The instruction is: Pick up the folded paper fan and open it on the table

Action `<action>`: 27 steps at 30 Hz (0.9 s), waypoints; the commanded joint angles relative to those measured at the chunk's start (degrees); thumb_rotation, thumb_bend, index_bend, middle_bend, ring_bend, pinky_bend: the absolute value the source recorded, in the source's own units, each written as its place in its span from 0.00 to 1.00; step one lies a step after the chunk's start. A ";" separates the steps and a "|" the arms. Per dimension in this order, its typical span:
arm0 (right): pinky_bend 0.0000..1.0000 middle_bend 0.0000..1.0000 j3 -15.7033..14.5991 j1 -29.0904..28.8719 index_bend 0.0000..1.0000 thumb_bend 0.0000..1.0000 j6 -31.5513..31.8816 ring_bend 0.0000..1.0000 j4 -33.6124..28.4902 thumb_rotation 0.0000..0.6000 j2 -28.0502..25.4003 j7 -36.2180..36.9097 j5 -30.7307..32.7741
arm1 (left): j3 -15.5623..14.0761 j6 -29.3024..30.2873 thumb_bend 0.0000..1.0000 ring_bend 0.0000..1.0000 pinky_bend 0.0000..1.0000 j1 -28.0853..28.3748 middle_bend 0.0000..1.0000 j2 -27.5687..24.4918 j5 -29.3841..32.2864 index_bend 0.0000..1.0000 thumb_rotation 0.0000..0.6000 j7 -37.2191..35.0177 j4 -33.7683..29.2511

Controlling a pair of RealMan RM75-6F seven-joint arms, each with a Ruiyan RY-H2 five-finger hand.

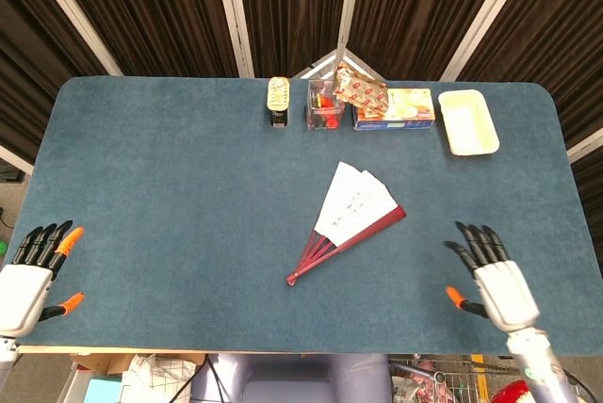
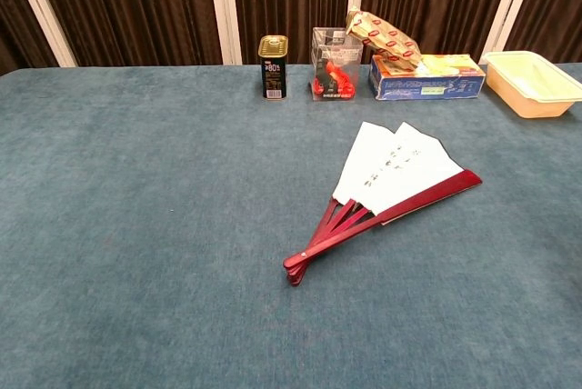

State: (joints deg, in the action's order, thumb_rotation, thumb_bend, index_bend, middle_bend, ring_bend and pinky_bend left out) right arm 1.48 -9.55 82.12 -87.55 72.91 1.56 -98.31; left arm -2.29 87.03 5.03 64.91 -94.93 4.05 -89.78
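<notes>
Both hands, left hand (image 1: pixel 24 281) and right hand (image 1: pixel 501 285), hold nothing, fingers spread, apart from the fan (image 1: pixel 350 219).

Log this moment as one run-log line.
stage: approach | fan: partly spread, flat on table | left hand: open, table edge | right hand: open, apart from fan

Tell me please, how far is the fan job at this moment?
Barely begun. The paper fan lies on the table, only partly spread, untouched. The right hand hovers empty to the right of the fan; the left hand sits at the near left edge. Picking up and fully opening remain.
</notes>
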 commanded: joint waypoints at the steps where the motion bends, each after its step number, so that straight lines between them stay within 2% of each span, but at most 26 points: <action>1: 0.00 0.05 0.96 -2.00 0.31 0.27 -1.65 0.00 2.06 1.00 3.27 0.07 0.12 | 0.06 0.00 0.00 0.00 0.00 0.03 0.00 0.05 0.03 0.00 1.00 0.04 0.05; 12: 0.00 0.07 1.75 -7.64 0.33 0.27 -6.69 0.00 9.97 1.00 14.44 -0.62 0.46 | 0.24 -0.31 0.00 0.00 0.00 0.15 0.00 0.24 0.44 0.00 1.00 0.04 -0.01; 18: 0.00 0.07 1.89 -9.90 0.22 0.27 -9.64 0.00 12.85 1.00 18.36 -1.92 1.54 | 0.29 -0.55 0.00 0.00 0.00 0.22 0.00 0.36 0.64 0.00 1.00 0.49 -0.12; 27: 0.00 0.07 2.98 -12.75 0.24 0.27 -11.43 0.00 18.61 1.00 24.84 -2.41 3.43 | 0.36 -1.02 0.00 0.00 0.00 0.40 0.00 0.50 0.92 0.00 1.00 0.92 -0.41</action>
State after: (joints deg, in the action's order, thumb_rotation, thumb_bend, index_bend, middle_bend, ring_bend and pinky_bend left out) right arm 4.19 -21.69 71.13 -69.79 96.90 -0.76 -95.30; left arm -1.93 86.01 5.42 65.41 -94.01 4.98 -90.19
